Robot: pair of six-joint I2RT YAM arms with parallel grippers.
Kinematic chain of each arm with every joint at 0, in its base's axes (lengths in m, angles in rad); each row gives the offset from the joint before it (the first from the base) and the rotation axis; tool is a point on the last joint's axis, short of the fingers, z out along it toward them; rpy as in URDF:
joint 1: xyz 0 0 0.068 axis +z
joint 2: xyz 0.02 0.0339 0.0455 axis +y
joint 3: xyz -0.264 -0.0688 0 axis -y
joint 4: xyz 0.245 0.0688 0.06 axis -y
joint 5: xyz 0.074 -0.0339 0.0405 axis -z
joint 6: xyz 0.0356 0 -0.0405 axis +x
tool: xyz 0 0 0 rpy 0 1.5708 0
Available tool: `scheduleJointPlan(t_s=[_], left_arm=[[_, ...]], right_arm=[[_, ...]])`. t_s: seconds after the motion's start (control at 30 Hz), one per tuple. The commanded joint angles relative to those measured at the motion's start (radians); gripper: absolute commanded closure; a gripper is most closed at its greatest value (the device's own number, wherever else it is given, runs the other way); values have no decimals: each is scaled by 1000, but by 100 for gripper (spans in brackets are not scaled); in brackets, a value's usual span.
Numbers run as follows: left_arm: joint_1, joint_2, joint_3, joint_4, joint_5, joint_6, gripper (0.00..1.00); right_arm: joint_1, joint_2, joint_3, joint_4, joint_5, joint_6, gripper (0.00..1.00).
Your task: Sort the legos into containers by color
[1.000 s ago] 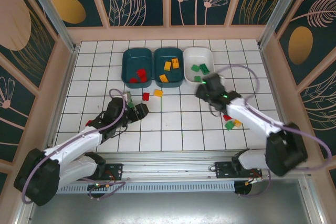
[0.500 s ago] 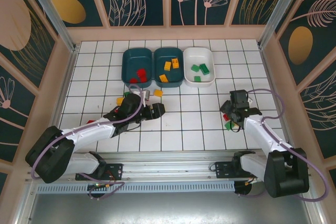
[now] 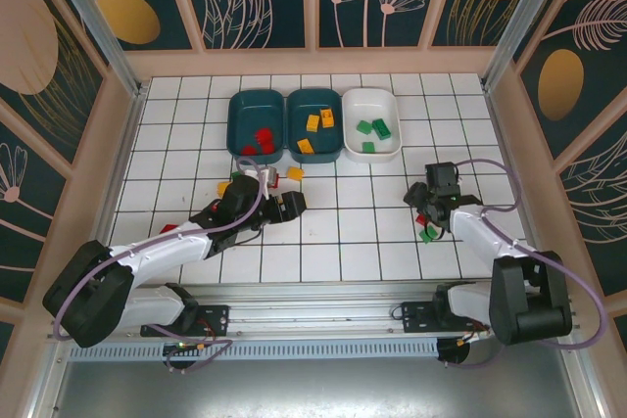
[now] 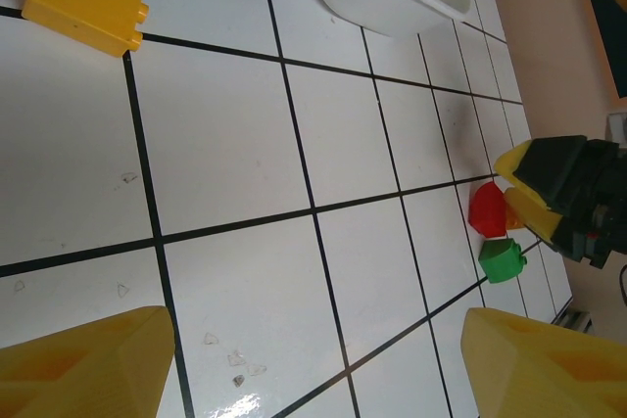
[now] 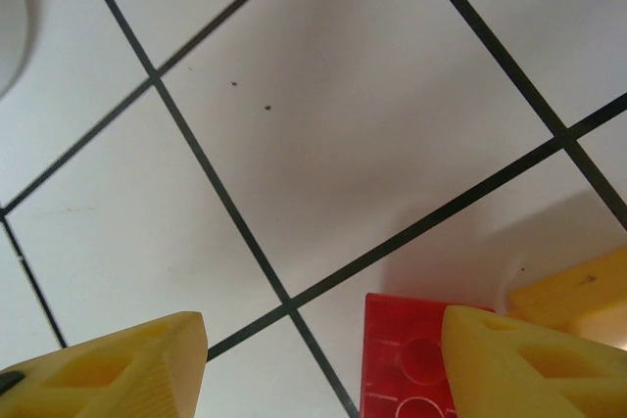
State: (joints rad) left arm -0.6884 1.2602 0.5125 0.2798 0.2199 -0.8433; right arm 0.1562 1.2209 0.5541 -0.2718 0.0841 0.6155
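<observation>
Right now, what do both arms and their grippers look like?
The left arm and right arm have white links, black joints and bulky black bases, and a lavender cable loops along each. The left gripper and right gripper have black bodies and blocky yellow fingers.

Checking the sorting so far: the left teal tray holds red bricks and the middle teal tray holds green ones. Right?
No. The top view shows the middle teal tray holding yellow-orange bricks, not green; the left teal tray does hold red bricks.
</observation>
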Motion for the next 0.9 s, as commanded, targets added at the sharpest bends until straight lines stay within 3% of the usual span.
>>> scheduleJointPlan(t_s=[0.0, 0.47, 0.87], left_arm=[[-4, 6, -2, -6, -13, 1, 23], [-3, -9, -4, -21, -25, 6, 22], [-5, -40, -7, -61, -45, 15, 23]], right_arm=[[-19, 39, 39, -21, 31, -71, 34], [-1, -38, 13, -129, 26, -45, 33], [125, 136, 81, -29, -34, -22, 34]])
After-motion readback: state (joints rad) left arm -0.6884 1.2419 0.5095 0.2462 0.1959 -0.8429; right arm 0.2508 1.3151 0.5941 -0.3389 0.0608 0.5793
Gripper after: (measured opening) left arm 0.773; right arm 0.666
